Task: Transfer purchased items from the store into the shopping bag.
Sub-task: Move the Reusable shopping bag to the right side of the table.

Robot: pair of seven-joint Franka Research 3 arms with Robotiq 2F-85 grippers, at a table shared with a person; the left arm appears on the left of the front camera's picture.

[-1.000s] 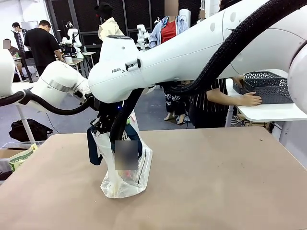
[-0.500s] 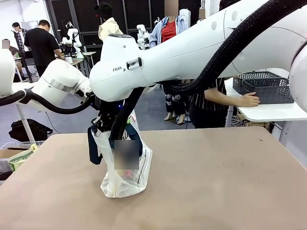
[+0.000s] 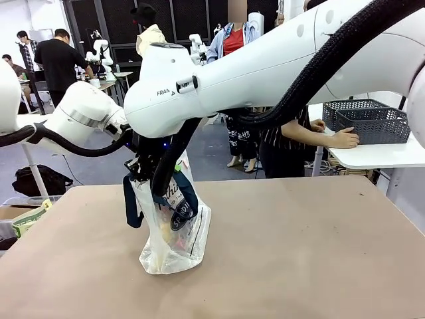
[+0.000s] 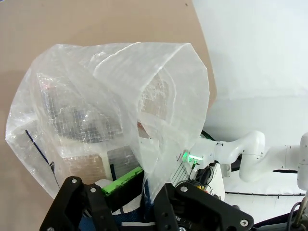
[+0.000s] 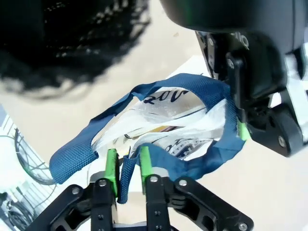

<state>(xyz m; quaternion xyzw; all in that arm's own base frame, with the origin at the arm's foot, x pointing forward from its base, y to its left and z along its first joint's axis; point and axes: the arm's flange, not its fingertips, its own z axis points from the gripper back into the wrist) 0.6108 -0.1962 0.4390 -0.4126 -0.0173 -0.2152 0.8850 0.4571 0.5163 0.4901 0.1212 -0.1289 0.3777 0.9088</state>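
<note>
Right arm's white elbow housing has crept slightly up and right versus a second ago; bag and left arm unchanged

Counts: one translucent white plastic shopping bag with navy blue strap handles (image 3: 174,226), two handles, two dark grey lattice-mesh plastic baskets (image 3: 372,121) on the white side table (image 3: 372,157) far right, a person's hand (image 3: 345,138) against the nearer one

Bag stands upright on the brown tabletop (image 3: 299,252), left of centre, mouth held up, round dark logo and lettering facing the camera. Goods inside are blurred shapes through the plastic, yellowish at the bottom

Left gripper (image 4: 139,185) is pinched tight on the bag's rim. Right gripper (image 5: 129,168): green pads narrowly parted, navy handle (image 5: 144,125) between them
</note>
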